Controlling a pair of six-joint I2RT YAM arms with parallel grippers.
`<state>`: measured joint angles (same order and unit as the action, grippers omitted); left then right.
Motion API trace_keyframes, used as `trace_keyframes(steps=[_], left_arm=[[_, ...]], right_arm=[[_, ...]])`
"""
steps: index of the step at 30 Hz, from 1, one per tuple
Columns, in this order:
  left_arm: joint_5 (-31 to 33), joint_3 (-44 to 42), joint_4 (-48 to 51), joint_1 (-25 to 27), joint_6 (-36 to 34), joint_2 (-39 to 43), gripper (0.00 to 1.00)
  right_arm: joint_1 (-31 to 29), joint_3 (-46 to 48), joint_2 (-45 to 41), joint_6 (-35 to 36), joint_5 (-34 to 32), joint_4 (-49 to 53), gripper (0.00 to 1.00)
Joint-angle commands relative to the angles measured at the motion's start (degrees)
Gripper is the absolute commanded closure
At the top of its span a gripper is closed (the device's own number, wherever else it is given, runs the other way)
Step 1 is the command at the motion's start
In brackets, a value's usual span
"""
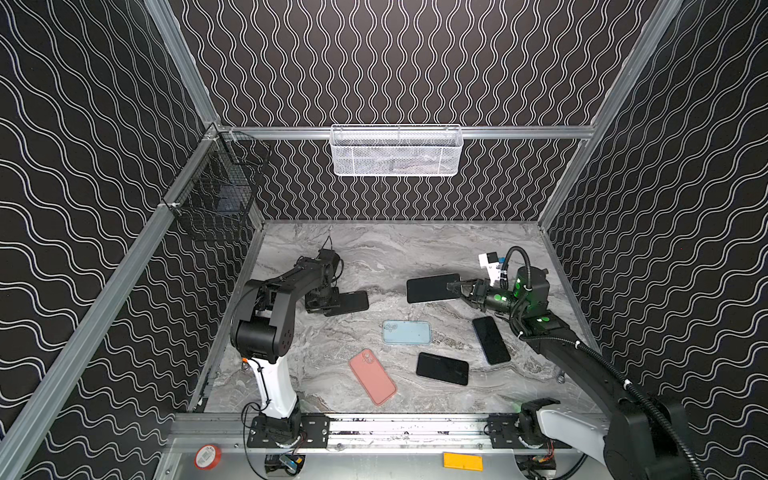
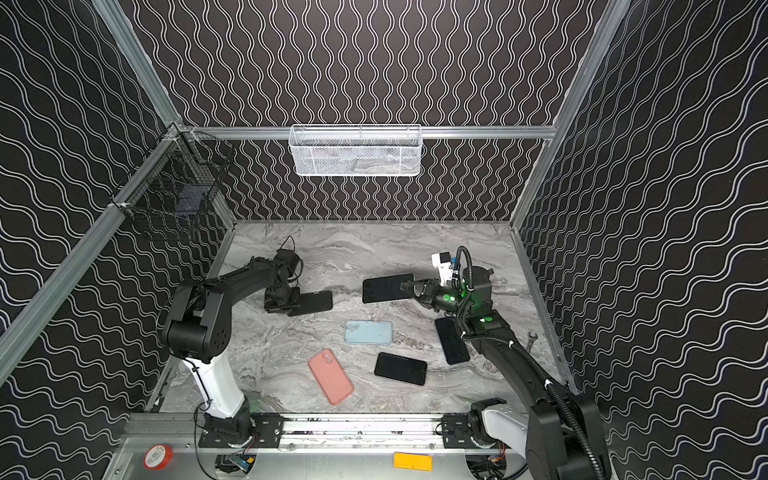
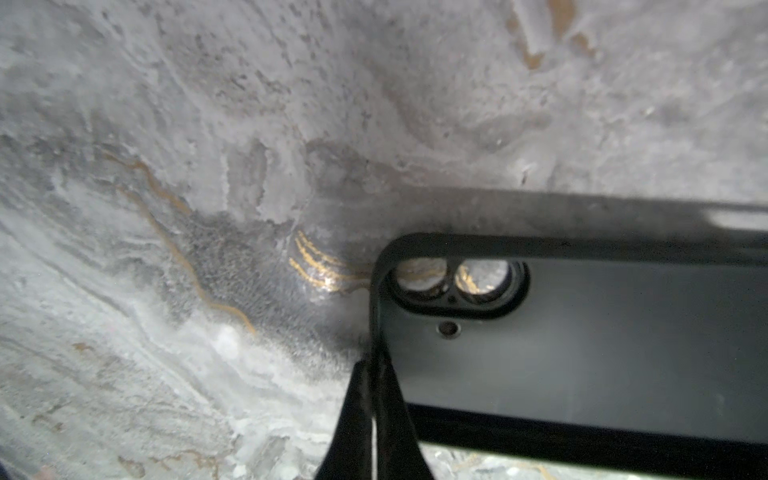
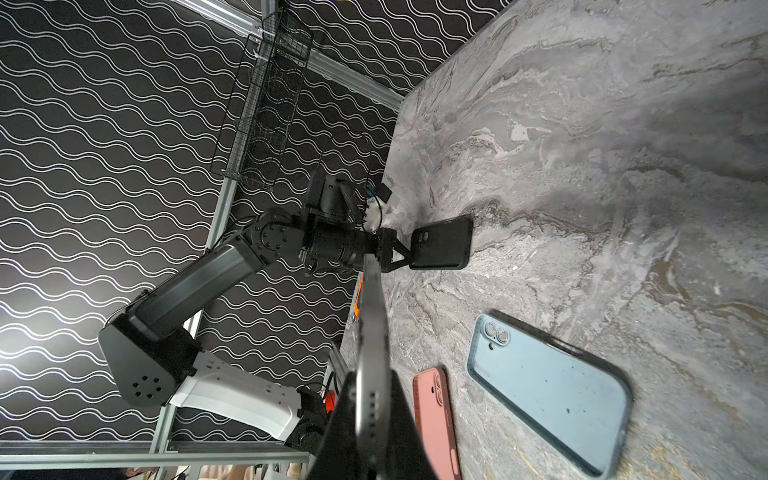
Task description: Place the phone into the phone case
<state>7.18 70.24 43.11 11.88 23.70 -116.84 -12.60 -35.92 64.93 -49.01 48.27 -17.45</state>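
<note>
Left wrist view: left claw point(image 3: 376, 365) pinches the end rim of the black case point(image 3: 582, 353), probably bendy, down at the surface point(image 3: 208, 124); right claw point(image 1: 455, 288) clamps the stiff, slick phone point(image 1: 430, 288) endwise, raised nearby.

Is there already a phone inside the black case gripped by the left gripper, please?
No: through the camera holes of the black case, the bare marble table shows.
</note>
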Motion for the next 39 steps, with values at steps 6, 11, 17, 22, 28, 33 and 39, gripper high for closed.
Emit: trace_keyframes(steps=[6, 11, 17, 22, 28, 33, 39], left_arm=[[-5.02, 6.18, -0.51, 7.23, 2.36, 0.89, 1.00], [-7.48, 14.23, 0.63, 13.90, 6.63, -2.61, 1.00], [-9.13, 18.44, -1.03, 18.76, 11.14, -6.30, 1.00], [-9.27, 20.15, -0.55, 19.93, 11.36, -9.06, 1.00], [-7.94, 20.17, -0.20, 19.91, 10.75, -10.34, 0.96], [-7.96, 19.03, -1.10, 19.86, 10.91, -10.61, 0.90], [-8.20, 18.70, -1.81, 19.62, 10.75, -9.82, 0.77]], right_arm=[[0.01, 0.16, 0.67, 0.44, -1.32, -1.20, 1.00], [0.47, -1.77, 2.08, 2.65, -3.46, 2.21, 1.00], [2.06, -5.42, 3.92, 6.57, -4.62, 6.96, 1.00], [2.41, -7.36, 5.81, 9.57, -5.62, 10.24, 1.00], [2.60, -7.58, 8.38, 10.52, -5.64, 10.45, 1.00], [2.59, -8.65, 11.26, 12.05, -5.84, 11.47, 1.00], [2.51, -10.67, 14.38, 14.01, -6.78, 13.72, 1.00]])
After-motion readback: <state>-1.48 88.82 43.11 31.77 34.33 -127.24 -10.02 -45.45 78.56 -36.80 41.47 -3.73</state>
